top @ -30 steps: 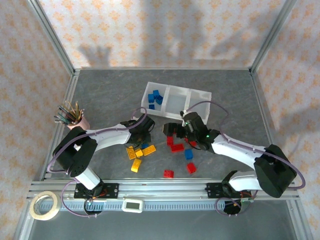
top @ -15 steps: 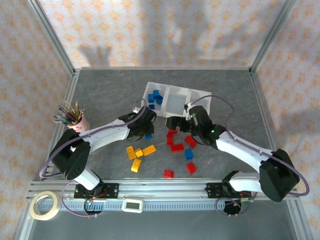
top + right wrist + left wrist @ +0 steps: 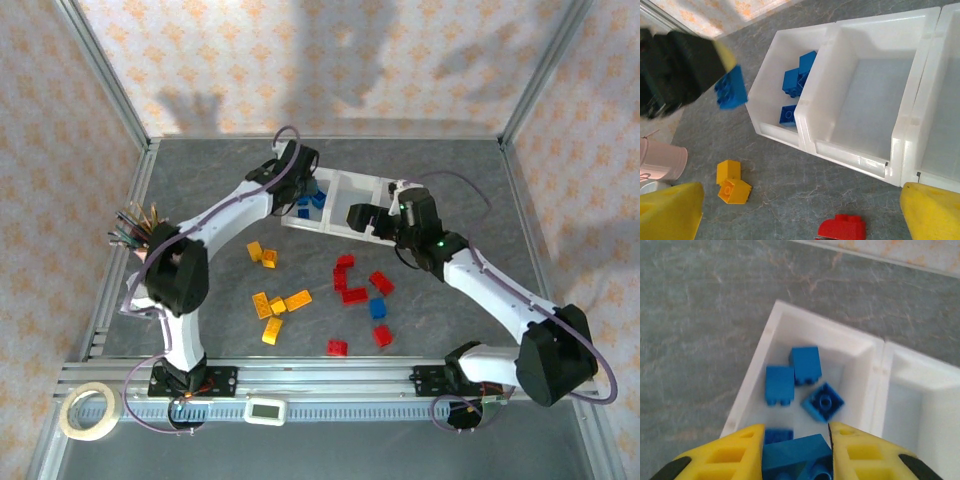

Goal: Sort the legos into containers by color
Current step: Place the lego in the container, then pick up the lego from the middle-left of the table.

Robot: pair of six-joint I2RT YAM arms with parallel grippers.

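My left gripper point(image 3: 300, 188) hangs over the left compartment of the white tray point(image 3: 402, 188), shut on a blue brick point(image 3: 797, 455) between its yellow fingers point(image 3: 735, 452). Under it, several blue bricks point(image 3: 805, 364) lie in that compartment, inside the tray's rim point(image 3: 875, 347). In the right wrist view the left gripper's blue brick point(image 3: 731, 87) hovers by the tray's left wall point(image 3: 762, 90). My right gripper point(image 3: 360, 216) stands open just in front of the tray, nothing between its fingers point(image 3: 670, 212). Red point(image 3: 350, 282), yellow point(image 3: 280, 305) and blue point(image 3: 378, 308) bricks lie loose on the table.
A pink pencil cup point(image 3: 155, 242) stands at the left by the left arm. Several yellow bricks point(image 3: 262, 255) lie left of the red cluster, and red bricks point(image 3: 338, 347) lie near the front rail. A tape roll point(image 3: 88, 412) sits outside the rail. Metal frame posts edge the table.
My left gripper has lifted the blue brick from the table and carried it back over the tray's left compartment. My right gripper has moved back toward the tray, still open.
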